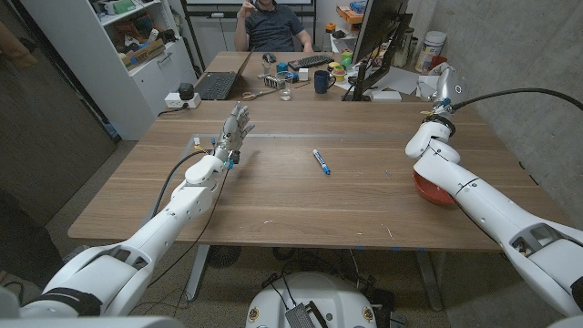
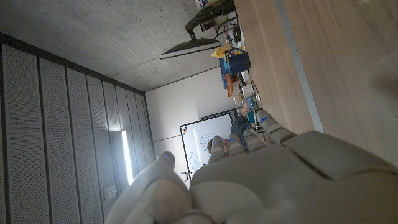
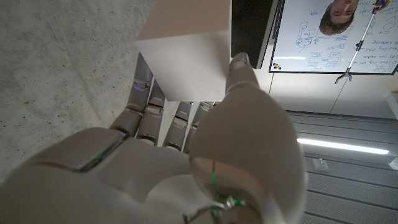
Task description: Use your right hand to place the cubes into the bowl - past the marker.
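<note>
My right hand (image 1: 444, 89) is raised high over the table's far right corner. In the right wrist view this hand (image 3: 186, 155) pinches a white cube (image 3: 185, 55) between thumb and fingers. The red bowl (image 1: 431, 189) sits on the right part of the table, half hidden under my right forearm, well below and nearer than the hand. A blue marker (image 1: 321, 161) lies mid-table, left of the bowl. My left hand (image 1: 235, 128) points forward over the left part of the table, fingers apart, holding nothing. A small pale plug sticks out at its wrist.
A second desk behind the table carries a laptop (image 1: 219, 85), a dark mug (image 1: 322, 82), a keyboard (image 1: 311, 62) and a monitor (image 1: 375, 41). A person (image 1: 270, 25) sits beyond it. A shelf unit (image 1: 137, 55) stands at the far left.
</note>
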Tool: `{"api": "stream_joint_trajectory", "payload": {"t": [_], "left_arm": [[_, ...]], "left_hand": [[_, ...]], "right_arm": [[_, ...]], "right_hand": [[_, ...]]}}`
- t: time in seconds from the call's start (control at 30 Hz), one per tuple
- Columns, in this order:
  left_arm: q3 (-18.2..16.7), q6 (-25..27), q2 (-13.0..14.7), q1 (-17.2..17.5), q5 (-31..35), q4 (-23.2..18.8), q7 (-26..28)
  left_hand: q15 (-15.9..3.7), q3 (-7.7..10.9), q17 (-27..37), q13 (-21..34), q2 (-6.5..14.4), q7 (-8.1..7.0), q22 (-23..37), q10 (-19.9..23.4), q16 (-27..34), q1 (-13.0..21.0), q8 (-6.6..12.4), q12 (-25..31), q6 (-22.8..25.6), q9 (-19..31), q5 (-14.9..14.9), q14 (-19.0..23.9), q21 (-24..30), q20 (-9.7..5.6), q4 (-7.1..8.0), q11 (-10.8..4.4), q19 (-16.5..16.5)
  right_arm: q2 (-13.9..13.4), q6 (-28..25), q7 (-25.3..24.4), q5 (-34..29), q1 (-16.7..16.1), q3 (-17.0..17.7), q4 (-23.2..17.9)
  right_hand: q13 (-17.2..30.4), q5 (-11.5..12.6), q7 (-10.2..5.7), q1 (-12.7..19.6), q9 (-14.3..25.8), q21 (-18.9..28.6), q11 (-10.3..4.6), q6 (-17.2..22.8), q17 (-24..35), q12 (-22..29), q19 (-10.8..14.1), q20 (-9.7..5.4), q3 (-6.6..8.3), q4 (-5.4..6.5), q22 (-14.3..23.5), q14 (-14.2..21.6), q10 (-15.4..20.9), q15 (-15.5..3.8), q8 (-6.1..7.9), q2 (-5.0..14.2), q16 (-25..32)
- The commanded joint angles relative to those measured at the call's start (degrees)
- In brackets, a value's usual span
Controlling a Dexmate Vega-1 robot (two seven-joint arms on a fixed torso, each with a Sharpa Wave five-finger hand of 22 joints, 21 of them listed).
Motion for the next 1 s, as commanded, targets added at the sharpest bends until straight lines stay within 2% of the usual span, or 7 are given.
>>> {"api": "stream_joint_trajectory", "payload": {"t": [0.03, 0.27, 0.3, 0.4, 0.47, 0.53, 1.0], "left_arm": [[0.28, -0.22, -0.24, -0.34, 0.04, 0.4, -0.82], [0.39, -0.32, -0.38, -0.62, -0.05, 0.78, -1.41], [0.5, -0.18, -0.43, -0.81, -0.09, 1.01, -1.75], [0.6, -0.36, -0.56, -1.1, -0.14, 1.52, -2.34], [0.71, -0.42, -0.75, -1.46, -0.24, 2.11, -2.95], [0.81, -0.56, -0.76, -1.68, -0.19, 2.47, -3.4], [1.13, -1.43, -1.66, -4.28, -0.72, 6.94, -7.51]], "left_hand": [[0.11, -0.2, 0.13, 0.31, 0.24, -0.16, 0.12, -0.09, 0.41, -0.27, -0.1, 0.38, 0.5, 0.25, 0.23, -0.35, -0.02, 0.41, -0.03, 0.17, 0.45], [0.15, -0.31, 0.13, 0.31, 0.26, -0.17, 0.12, -0.18, 0.37, -0.24, -0.15, 0.34, 0.39, 0.25, 0.25, -0.45, -0.13, 0.43, -0.05, 0.27, 0.36], [0.15, -0.32, 0.13, 0.31, 0.26, -0.2, 0.12, -0.17, 0.36, -0.24, -0.17, 0.35, 0.35, 0.25, 0.26, -0.46, -0.14, 0.43, -0.05, 0.28, 0.36], [0.15, -0.36, 0.13, 0.31, 0.27, -0.21, 0.12, -0.05, 0.41, -0.23, -0.14, 0.39, 0.44, 0.25, 0.27, -0.33, -0.1, 0.42, -0.06, 0.24, 0.53], [0.12, -0.37, 0.13, 0.31, 0.27, -0.23, 0.12, -0.06, 0.41, -0.22, -0.14, 0.39, 0.44, 0.25, 0.27, -0.32, -0.11, 0.41, -0.06, 0.13, 0.53], [0.13, -0.4, 0.12, 0.31, 0.28, -0.22, 0.11, 0.0, 0.39, -0.21, -0.14, 0.41, 0.45, 0.25, 0.28, -0.37, -0.13, 0.42, -0.07, 0.28, 0.52], [0.13, -0.74, 0.12, 0.31, 0.38, -0.16, 0.12, -0.04, 0.4, -0.14, -0.12, 0.39, 0.5, 0.25, 0.34, -0.36, -0.33, 0.41, -0.08, 0.1, 0.61]], "right_arm": [[-0.58, -1.77, -3.18, -0.88, -3.84, 2.23, -4.29], [-0.49, -0.21, -6.02, -1.68, -5.94, 3.4, -5.63], [-0.72, -1.69, -5.49, -1.87, -6.41, 3.55, -6.98], [-0.65, -1.27, -6.42, -2.46, -6.91, 3.77, -7.16], [-1.06, -2.67, -5.97, -2.6, -7.97, 4.33, -9.19], [-0.89, -2.25, -7.08, -3.21, -8.3, 4.45, -9.03], [-0.72, -7.69, -8.15, -5.15, -13.09, 7.4, -16.57]], "right_hand": [[0.21, -0.06, -0.13, 10.37, -0.03, 0.32, -0.07, 0.68, 0.09, 0.11, -0.02, -9.12, -0.03, 0.11, -0.18, 9.11, 0.98, -18.92, 0.57, 10.32, -0.21], [0.29, -0.08, -0.11, 10.28, -0.27, 0.54, -0.08, 0.72, 0.18, 0.12, -0.01, -9.14, -0.17, 0.2, -0.63, 9.26, 1.4, -18.92, 0.76, 10.23, -0.26], [0.3, -0.07, -0.09, 10.3, -0.3, 0.57, -0.01, 0.81, 0.2, 0.15, -0.01, -9.16, -0.16, 0.19, -0.69, 9.28, 1.51, -18.92, 0.81, 10.23, -0.25], [0.33, -0.07, -0.06, 10.28, -0.38, 0.64, -0.05, 0.85, 0.18, 0.14, -0.01, -9.17, -0.2, 0.22, -0.86, 9.3, 1.65, -18.92, 0.89, 10.24, -0.32], [0.36, -0.07, -0.1, 10.25, -0.47, 0.65, -0.1, 0.86, 0.25, 0.08, -0.07, -9.16, -0.24, 0.25, -1.06, 9.36, 1.65, -18.92, 0.96, 10.21, -0.32], [0.38, -0.07, -0.12, 10.23, -0.54, 0.71, -0.2, 0.84, 0.23, 0.06, -0.1, -9.16, -0.28, 0.26, -1.2, 9.34, 1.73, -18.92, 1.01, 10.18, -0.39], [0.6, -0.02, -0.25, 10.46, -1.14, 1.17, -0.38, 1.08, 0.48, -0.01, -0.19, -9.23, -0.39, 0.19, -2.39, 9.77, 2.5, -18.94, 1.55, 10.14, -0.52]]}}
